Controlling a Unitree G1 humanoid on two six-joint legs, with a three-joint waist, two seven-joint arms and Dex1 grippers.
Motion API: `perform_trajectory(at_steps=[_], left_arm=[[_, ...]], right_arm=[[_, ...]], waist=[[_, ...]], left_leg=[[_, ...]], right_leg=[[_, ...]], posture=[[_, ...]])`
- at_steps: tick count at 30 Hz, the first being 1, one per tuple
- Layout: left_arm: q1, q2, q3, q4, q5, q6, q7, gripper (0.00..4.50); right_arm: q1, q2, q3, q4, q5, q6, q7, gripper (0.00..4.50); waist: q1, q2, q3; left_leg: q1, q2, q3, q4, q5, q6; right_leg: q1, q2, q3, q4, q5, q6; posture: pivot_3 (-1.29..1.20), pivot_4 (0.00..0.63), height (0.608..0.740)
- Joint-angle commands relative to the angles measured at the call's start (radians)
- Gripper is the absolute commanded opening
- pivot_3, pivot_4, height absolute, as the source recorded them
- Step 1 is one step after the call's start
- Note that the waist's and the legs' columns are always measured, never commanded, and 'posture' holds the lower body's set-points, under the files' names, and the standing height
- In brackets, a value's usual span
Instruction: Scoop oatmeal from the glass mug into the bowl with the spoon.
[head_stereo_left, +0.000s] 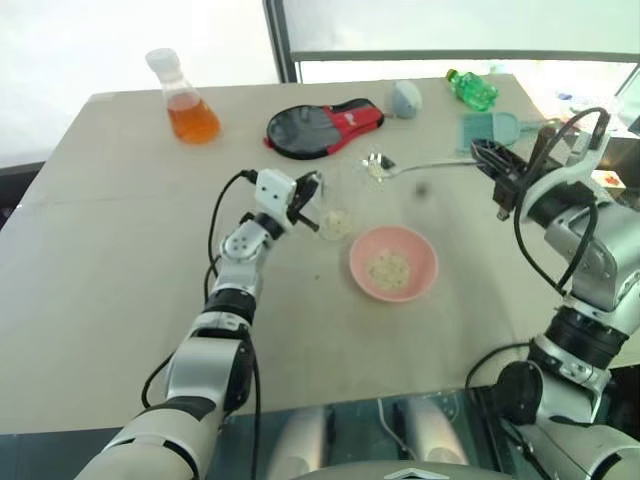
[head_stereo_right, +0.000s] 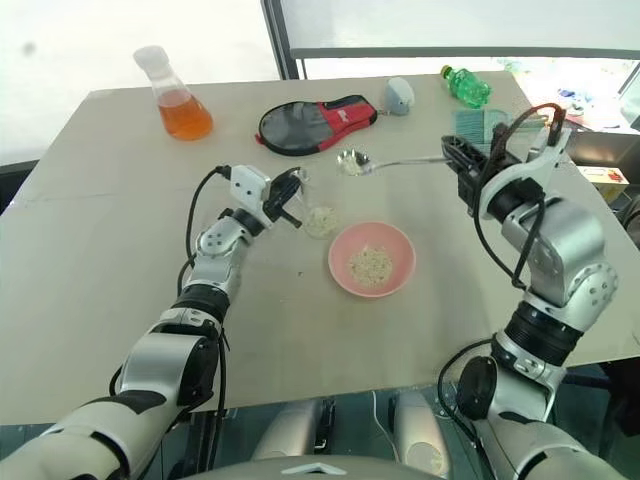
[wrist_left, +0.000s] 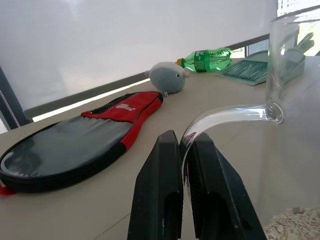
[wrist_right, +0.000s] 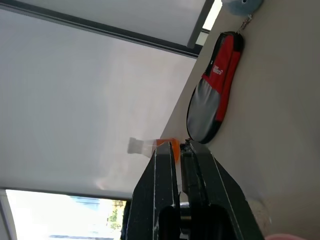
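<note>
From the head views we see the whole table (head_stereo_left: 120, 300): the mug (head_stereo_right: 320, 205) stands just beside the pink bowl (head_stereo_right: 372, 259), toward the left gripper (head_stereo_right: 290, 205), and a patch of oatmeal (head_stereo_right: 371, 265) lies in the bowl. The right gripper (head_stereo_right: 462, 165) holds the spoon (head_stereo_right: 385, 163) up over the table beyond the bowl. The spoon's long axis runs roughly level and crosswise, handle at the right gripper, its oval end pointing to the robot's left, with a few flakes in it.

The left wrist view gives us what the head views do not: the left fingers (wrist_left: 160, 200) pressed together on the mug's curved glass handle, and flakes lying in the mug's bottom. It also shows a red and grey case (wrist_left: 75, 140), a grey plush (wrist_left: 167, 77), a green bottle (wrist_left: 207, 57) and a teal scoop (wrist_left: 250, 70) along the far edge.

In the right wrist view we see the right fingers (wrist_right: 162, 200) clamped together on something thin, which the head views show to be the spoon's handle, and past them the orange flask (wrist_right: 155, 146).
</note>
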Motion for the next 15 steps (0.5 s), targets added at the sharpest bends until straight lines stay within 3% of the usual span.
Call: perform_trajectory(at_steps=[1,8,12,15], left_arm=[[0.014,0.027,0.0,0.038,0.028,0.018,0.013,0.07],[0.018,0.024,-0.005,0.036,0.032,0.017,0.011,0.07],[0.017,0.022,-0.01,0.034,0.034,0.018,0.009,0.07],[0.016,0.022,-0.012,0.03,0.034,0.019,0.008,0.07]], right_arm=[[0.045,-0.073,0.01,-0.03,0.031,0.049,0.106,0.0],[0.154,-0.284,0.091,-0.002,0.031,0.129,0.287,0.0],[0.16,-0.349,0.15,-0.01,0.031,0.121,0.333,0.0],[0.169,-0.478,0.229,-0.031,0.031,0.139,0.36,0.0]], waist=[[-0.001,0.0,0.0],[-0.004,0.0,0.0],[-0.004,0.0,0.0],[-0.002,0.0,0.0]], left_leg=[[0.001,0.0,0.0,0.0,0.0,0.0],[0.008,0.001,0.002,-0.001,0.0,0.0],[0.01,0.001,0.002,-0.001,0.0,0.0],[0.01,0.001,0.001,-0.001,0.0,0.0]], right_leg=[[0.0,0.0,0.0,0.0,0.0,0.0],[0.008,0.0,0.002,-0.001,0.0,0.0],[0.01,0.0,0.002,-0.001,0.0,0.0],[0.01,0.0,0.002,-0.002,0.0,0.0]], posture=[[0.0,0.15,0.74],[0.0,0.15,0.74],[0.0,0.15,0.74],[0.0,0.15,0.74]])
